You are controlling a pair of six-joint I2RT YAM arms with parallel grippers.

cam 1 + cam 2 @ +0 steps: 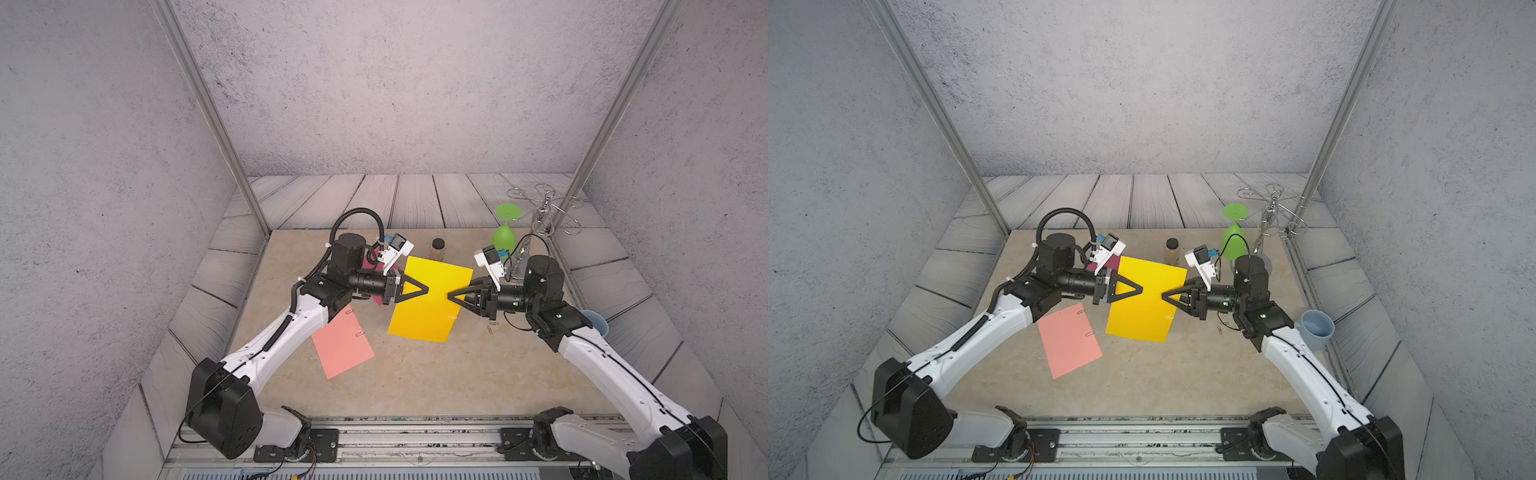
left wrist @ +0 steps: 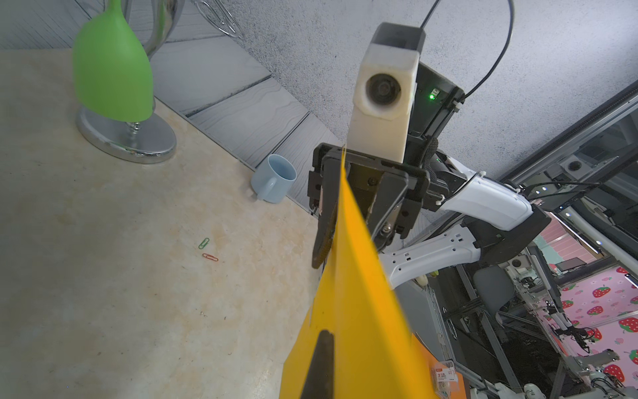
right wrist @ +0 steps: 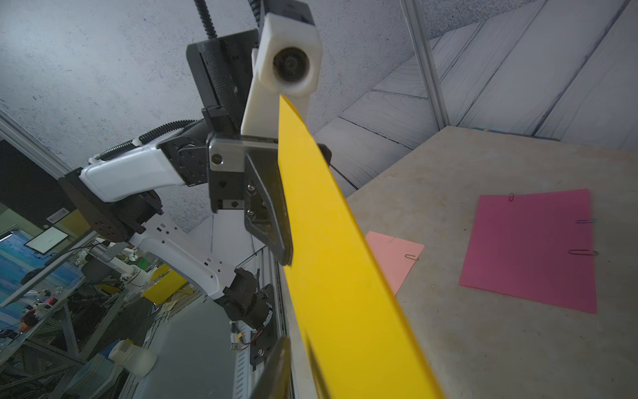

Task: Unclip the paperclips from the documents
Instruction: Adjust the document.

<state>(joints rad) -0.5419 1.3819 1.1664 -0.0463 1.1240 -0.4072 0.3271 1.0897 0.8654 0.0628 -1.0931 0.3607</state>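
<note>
- Where the yellow sheet (image 1: 424, 320) hangs between the two arms, a pale paperclip (image 1: 452, 317) sits on its right edge. The paperclip is just on the camera's side of the right pincer (image 1: 450, 296) and a little apart from its tips.
- The right pincer's jaws straddle that right edge and are drawn in close on both faces. I cannot tell whether they actually pinch the paper.
- The left pincer (image 1: 427, 289) is clamped tight on the opposite edge, facing the right pincer across a narrow strip of yellow.
- Both wrist views show the sheet edge-on, lifted above the desk (image 1: 415, 382). I cannot tell whether its lower edge touches.
- The salmon sheet (image 1: 343, 347) lies flat on the desk below the left arm, near the yellow sheet's left side. It carries a corner clip (image 1: 350, 311) and a side clip (image 1: 360, 333).
- The magenta sheet (image 3: 531, 248) lies flat farther back, mostly hidden by the left arm in both top views. It holds a pink clip (image 3: 511, 197), a blue clip (image 3: 586, 221) and a grey clip (image 3: 583, 252) along its edges.
- A green clip (image 2: 204, 243) and a red clip (image 2: 210, 257) lie loose on the bare desk below the right wrist, close together.
- Farther out stand a dark-lidded jar (image 1: 438, 248), a green glass (image 1: 503, 237) hung upside down on a chrome rack (image 1: 544, 210), and a blue mug (image 1: 1316, 330) at the desk's right edge.
</note>
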